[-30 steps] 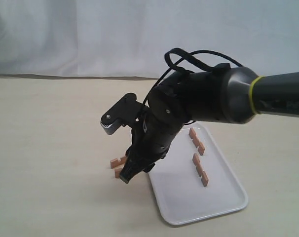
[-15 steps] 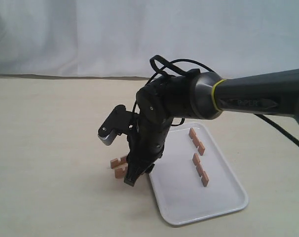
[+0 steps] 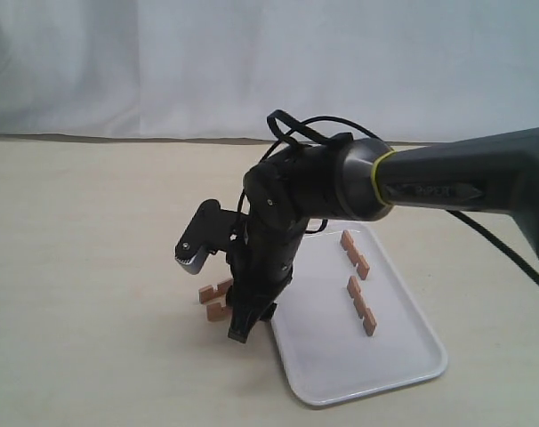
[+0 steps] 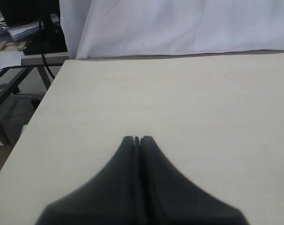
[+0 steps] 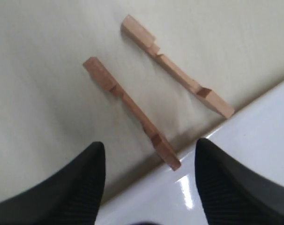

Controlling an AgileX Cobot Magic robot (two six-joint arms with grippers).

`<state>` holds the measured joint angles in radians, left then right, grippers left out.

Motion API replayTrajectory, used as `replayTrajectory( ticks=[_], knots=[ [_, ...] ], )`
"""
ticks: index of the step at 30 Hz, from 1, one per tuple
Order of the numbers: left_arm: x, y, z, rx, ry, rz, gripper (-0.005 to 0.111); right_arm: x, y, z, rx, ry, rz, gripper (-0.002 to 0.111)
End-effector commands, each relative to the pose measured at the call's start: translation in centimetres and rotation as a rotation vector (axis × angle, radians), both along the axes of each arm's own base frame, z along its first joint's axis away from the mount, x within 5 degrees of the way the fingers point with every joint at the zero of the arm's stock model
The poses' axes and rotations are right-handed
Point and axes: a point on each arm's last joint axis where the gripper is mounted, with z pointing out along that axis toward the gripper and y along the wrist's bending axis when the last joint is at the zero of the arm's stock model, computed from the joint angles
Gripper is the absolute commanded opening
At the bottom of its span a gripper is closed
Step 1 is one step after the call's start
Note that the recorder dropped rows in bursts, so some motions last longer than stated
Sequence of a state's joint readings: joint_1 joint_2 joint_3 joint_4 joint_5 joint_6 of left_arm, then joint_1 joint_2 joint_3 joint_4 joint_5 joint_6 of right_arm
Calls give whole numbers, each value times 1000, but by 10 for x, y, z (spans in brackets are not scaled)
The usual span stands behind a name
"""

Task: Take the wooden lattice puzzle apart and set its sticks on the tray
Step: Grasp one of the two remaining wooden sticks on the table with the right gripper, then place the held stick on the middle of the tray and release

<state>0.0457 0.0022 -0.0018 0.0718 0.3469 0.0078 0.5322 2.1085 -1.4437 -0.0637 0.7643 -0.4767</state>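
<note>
No interlocked lattice shows; I see single sticks only. Two sticks [image 3: 355,253] [image 3: 361,304] lie on the white tray [image 3: 323,356]. Another two sticks [image 3: 214,291] [image 3: 218,310] lie side by side on the table just left of the tray. In the right wrist view these are the nearer stick [image 5: 131,112], whose end touches the tray rim [image 5: 235,150], and the farther stick [image 5: 177,72]. My right gripper [image 3: 241,331] [image 5: 150,143] hangs open and empty over the nearer stick's end and the rim. My left gripper [image 4: 138,138] is shut on nothing above bare table.
The right arm [image 3: 323,191] with its looped black cable [image 3: 296,124] stretches across the tray's far-left corner. A white curtain [image 3: 252,62] backs the table. In the left wrist view the table's edge [image 4: 34,122] drops off toward a cluttered desk [image 4: 20,37].
My right arm has swung left and lowered, bringing the open gripper down close to the two sticks beside the tray. The sticks and tray have not moved.
</note>
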Motion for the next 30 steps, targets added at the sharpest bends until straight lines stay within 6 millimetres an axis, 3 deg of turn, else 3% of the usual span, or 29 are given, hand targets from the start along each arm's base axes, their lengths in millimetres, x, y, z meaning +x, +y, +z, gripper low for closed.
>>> replayTrajectory(
  ticks=[1,9,13,16,19,22,26,29,30],
  knots=[
    [0,0,1,-4,-18,-2,0,1,3,-7,29,24,54,54],
    [0,0,1,-4,-18,-2,0,4,7,-15,56,6,78,51],
    [0,0,1,-4,-18,-2,0,6,8,-15,66,-16,82,32],
    [0,0,1,-4,-18,-2,0,6,8,-15,66,-23,94,8],
    [0,0,1,-4,-18,-2,0,4,9,-14,82,0,83,5],
    [0,0,1,-4,-18,-2,0,-1,11,-3,122,30,95,5],
    [0,0,1,-4,-18,-2,0,-11,11,32,174,43,105,5],
    [0,0,1,-4,-18,-2,0,-10,-6,72,216,-31,5,5],
    [0,0,1,-4,-18,-2,0,-7,-13,77,226,-43,-34,5]
  ],
)
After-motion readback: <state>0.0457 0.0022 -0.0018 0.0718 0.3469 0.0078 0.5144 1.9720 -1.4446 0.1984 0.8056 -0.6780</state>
